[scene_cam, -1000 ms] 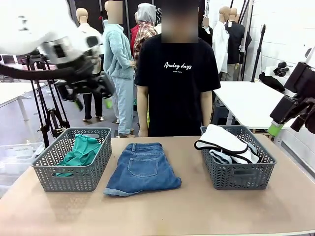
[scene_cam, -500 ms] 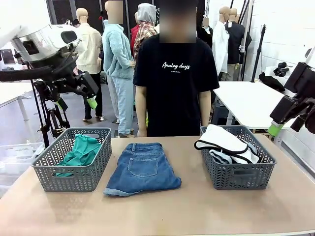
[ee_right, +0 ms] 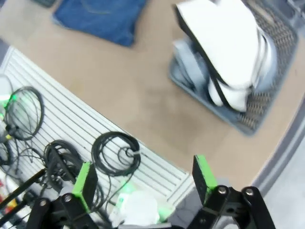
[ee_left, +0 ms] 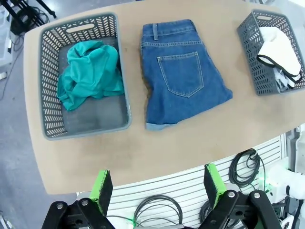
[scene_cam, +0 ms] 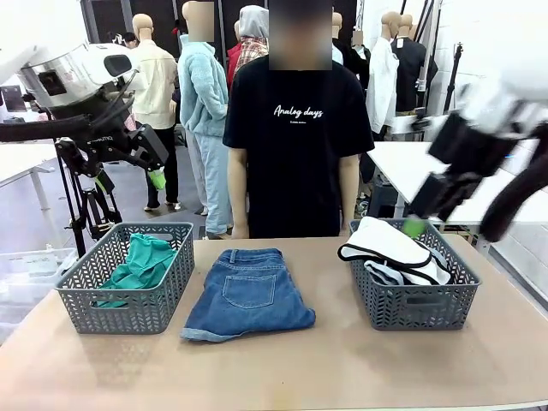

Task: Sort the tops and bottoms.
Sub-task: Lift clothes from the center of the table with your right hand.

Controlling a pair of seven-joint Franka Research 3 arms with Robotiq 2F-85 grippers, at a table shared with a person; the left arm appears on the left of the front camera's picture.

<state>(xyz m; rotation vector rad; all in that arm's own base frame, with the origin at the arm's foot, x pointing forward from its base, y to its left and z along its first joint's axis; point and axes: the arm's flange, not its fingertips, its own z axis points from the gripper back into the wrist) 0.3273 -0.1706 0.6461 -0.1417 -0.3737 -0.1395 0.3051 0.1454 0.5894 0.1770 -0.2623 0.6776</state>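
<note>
- Two grey baskets stand on the table in the front view: the left basket holds the teal top, the right basket holds the white shorts stacked over the faded denim, so each basket evidently serves one category. The blue denim shorts lie folded on the bare table between the baskets, in neither; I judge them the one piece left to sort. The left gripper hangs high over the left side, empty. The right gripper, blurred, hovers above the right basket's far rim. A person stands at the far edge, arms down.
- Left wrist view: the left gripper has its jaws spread wide, holding nothing, well above the table and looking down on both baskets.
- Right wrist view: the right gripper is likewise released and empty, with the white shorts and a corner of the blue denim shorts below it.
</note>
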